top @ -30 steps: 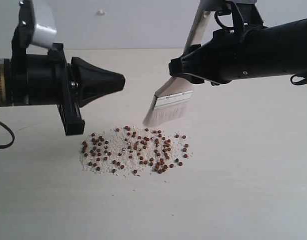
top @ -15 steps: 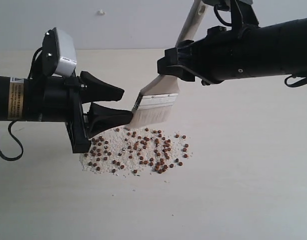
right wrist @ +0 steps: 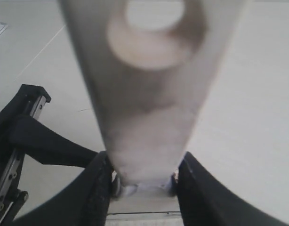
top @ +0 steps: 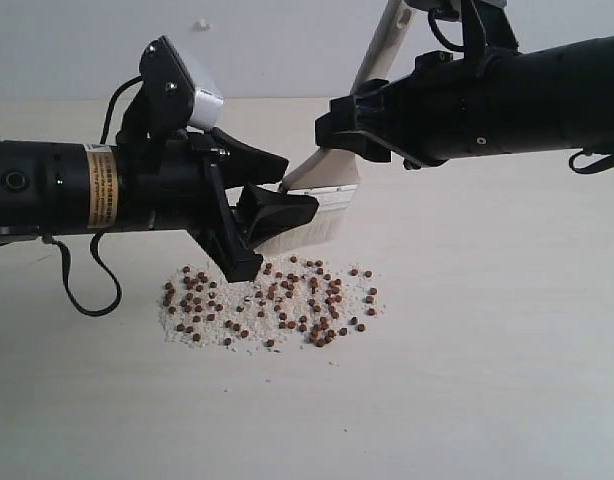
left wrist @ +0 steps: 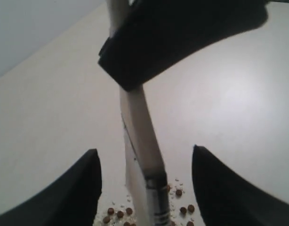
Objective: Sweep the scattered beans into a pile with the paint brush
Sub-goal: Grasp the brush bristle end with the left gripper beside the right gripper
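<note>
Centre frame, the left gripper (top: pixel 292 185) stands with its jaws spread wide on either side of the paint brush (top: pixel 325 178) at the ferrule, grasping nothing. The right gripper (top: pixel 342 128), reaching in from the upper right, is clamped on the wooden handle and holds the brush tilted, with its bristles low over the far edge of the beans (top: pixel 277 305). The beans lie in a loose patch with white grains at lower centre on the table (top: pixel 487 380). The likely risk is the left jaws closing off-centre while the right grips, which would twist the brush. The bristles or the lower finger could then flick beans outward.
</note>
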Controlling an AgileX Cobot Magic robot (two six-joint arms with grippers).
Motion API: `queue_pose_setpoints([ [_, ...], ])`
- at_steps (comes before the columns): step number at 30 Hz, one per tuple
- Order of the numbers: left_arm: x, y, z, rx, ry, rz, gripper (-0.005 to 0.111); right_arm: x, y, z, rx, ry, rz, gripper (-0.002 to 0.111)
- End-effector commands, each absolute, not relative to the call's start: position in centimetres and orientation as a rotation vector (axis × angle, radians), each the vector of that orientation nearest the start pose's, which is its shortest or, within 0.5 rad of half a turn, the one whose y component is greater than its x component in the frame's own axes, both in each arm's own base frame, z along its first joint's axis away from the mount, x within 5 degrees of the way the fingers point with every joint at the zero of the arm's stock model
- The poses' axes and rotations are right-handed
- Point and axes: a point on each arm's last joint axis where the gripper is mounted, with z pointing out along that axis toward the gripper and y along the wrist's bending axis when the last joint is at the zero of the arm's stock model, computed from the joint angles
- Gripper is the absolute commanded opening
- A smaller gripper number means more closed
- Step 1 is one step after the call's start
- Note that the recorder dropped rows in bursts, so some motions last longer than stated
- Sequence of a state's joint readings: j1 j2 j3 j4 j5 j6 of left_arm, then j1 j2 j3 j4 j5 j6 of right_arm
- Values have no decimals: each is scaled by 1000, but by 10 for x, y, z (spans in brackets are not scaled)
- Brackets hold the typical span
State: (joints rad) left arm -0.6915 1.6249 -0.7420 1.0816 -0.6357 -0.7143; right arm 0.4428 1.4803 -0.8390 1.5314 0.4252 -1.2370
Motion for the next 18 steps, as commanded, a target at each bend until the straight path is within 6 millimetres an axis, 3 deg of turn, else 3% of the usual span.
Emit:
queue_pose_setpoints([
  [1, 215, -241, 194, 1244, 1677, -817, 55, 262, 167, 253, -437, 2157, 897, 0],
  [6, 216, -243, 184, 1248, 1700, -838, 55, 262, 167, 253, -441, 2155, 895, 0],
  [15, 220, -247, 190, 1214, 1660, -859, 55, 261, 168, 253, -448, 2154, 907, 0],
  [18, 221, -247, 188, 1214, 1666, -863, 48, 261, 168, 253, -449, 2154, 909, 0],
])
